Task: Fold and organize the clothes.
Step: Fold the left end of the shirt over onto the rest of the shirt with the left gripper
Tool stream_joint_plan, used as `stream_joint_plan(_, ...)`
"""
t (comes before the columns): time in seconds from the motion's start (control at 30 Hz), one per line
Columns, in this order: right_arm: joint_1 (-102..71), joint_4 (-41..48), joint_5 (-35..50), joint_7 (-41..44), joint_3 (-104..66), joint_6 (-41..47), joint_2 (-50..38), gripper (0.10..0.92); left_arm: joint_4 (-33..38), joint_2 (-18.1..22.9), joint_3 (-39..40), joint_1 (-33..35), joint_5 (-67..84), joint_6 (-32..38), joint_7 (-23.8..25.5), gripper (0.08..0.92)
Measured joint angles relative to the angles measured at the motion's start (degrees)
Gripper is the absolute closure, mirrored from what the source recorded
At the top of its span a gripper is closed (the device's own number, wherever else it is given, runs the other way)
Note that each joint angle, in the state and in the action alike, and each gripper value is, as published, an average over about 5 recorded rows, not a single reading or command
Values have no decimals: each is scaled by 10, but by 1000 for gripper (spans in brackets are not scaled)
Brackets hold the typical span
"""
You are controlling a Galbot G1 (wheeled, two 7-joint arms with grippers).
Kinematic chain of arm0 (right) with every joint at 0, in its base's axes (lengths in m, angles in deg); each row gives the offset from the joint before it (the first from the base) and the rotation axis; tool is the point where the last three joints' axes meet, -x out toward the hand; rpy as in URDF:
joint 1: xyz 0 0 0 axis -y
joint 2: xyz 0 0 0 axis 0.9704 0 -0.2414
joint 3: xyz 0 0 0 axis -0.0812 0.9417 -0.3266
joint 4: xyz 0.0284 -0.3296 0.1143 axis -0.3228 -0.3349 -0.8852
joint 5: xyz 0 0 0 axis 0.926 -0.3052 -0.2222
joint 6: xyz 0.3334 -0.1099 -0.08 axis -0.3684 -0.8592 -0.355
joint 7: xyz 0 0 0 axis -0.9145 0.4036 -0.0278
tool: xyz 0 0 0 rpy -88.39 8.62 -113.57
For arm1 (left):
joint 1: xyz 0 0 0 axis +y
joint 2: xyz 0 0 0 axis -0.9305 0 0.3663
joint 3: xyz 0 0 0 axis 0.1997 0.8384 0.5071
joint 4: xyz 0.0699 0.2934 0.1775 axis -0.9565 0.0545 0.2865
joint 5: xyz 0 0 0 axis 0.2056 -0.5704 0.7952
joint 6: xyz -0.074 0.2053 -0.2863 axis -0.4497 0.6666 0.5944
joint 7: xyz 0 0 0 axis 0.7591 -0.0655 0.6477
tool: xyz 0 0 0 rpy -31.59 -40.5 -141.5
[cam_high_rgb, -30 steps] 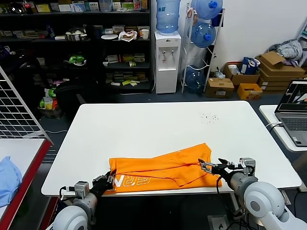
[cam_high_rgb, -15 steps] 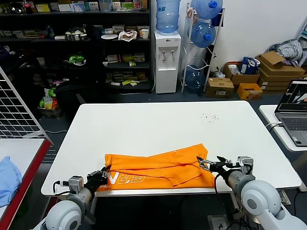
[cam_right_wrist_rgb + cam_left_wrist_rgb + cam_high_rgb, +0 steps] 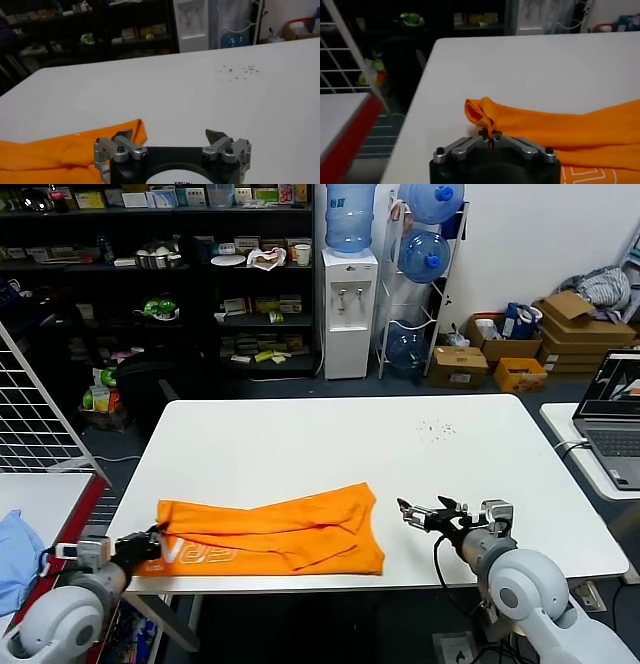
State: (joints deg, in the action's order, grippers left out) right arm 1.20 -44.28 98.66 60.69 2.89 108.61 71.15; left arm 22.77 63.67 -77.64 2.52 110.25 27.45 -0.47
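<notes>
Orange T-shirt [image 3: 270, 534] lies lower left-centre of frame on white tabletop [image 3: 340, 444], bunched lengthwise. Left claw [image 3: 150, 541] pinches its left corner. Right claw [image 3: 418, 513] spread wide, empty, just beside right hem. Fabric looks soft, light, limp; best gripped at corners or hems.

White table [image 3: 300, 454], folded orange T-shirt [image 3: 290, 534] along its near edge
</notes>
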Motion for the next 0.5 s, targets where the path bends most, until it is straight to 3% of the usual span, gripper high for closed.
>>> stream_joint_plan(0.27, 3, 9, -18, 19, 6, -11, 6, 104, -35, -50, -93, 44, 23, -4, 12, 885)
stream_joint_plan(0.5, 0, 8, -33, 22, 5, -13, 14, 104, -36, -67, -111, 39, 43, -14, 3, 885)
